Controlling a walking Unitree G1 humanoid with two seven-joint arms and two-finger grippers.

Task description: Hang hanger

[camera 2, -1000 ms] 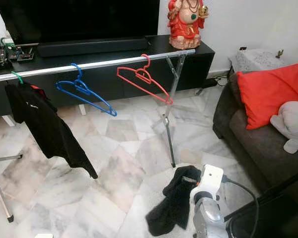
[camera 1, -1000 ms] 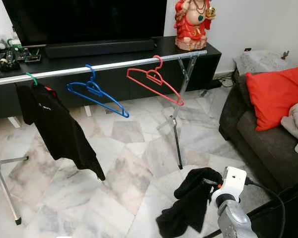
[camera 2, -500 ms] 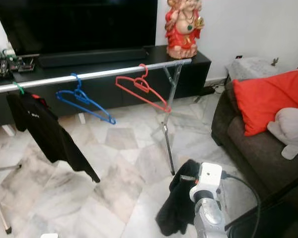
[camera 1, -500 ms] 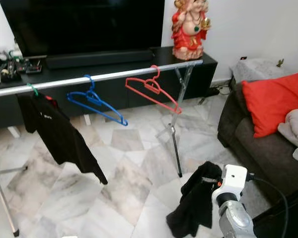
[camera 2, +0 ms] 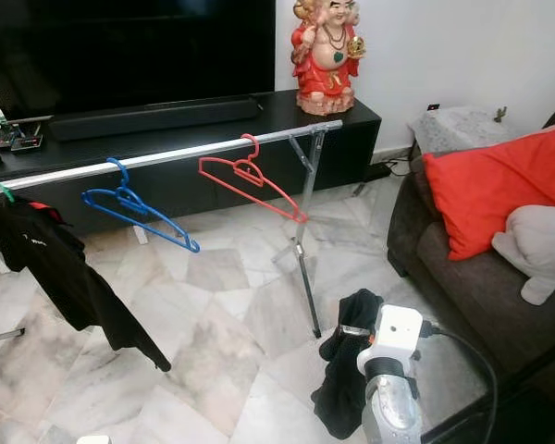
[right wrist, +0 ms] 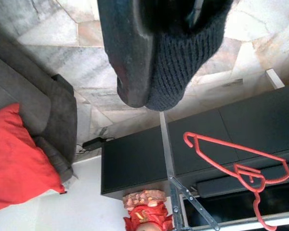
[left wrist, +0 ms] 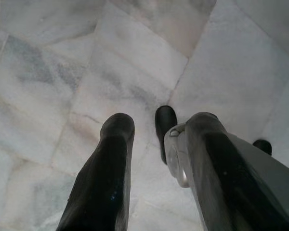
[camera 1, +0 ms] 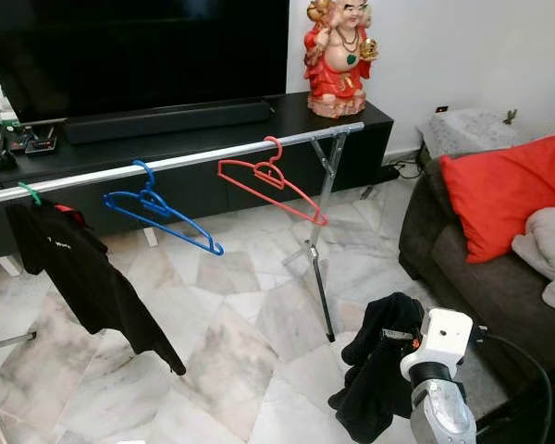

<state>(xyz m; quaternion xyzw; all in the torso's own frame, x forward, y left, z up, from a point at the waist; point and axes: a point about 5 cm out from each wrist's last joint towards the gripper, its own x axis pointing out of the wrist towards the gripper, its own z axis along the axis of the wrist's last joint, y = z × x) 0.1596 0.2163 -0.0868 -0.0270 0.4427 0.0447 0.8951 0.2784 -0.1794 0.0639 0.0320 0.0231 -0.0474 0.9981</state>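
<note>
A silver clothes rail [camera 1: 185, 161] stands in front of the TV stand. On it hang an empty blue hanger [camera 1: 159, 209], an empty red hanger [camera 1: 273, 181] and a black shirt [camera 1: 83, 277] on a green hook. My right gripper [right wrist: 156, 91] is low at the right, near the rail's right leg. It is shut on a black garment [camera 1: 377, 375] that droops toward the floor. The cloth covers only part of its fingers. In the left wrist view my left gripper [left wrist: 160, 120] is open over marble tiles with nothing between its fingers.
The rail's crossed right legs [camera 1: 322, 277] stand just left of the held garment. A dark sofa [camera 1: 472, 268] with a red cushion [camera 1: 504, 190] lies to the right. The black TV stand [camera 1: 213, 139] with a red statue [camera 1: 335, 55] is behind the rail.
The camera has moved, so the rail and hangers sit further left and lower in the picture. My right gripper still holds the black garment, now a little higher.
</note>
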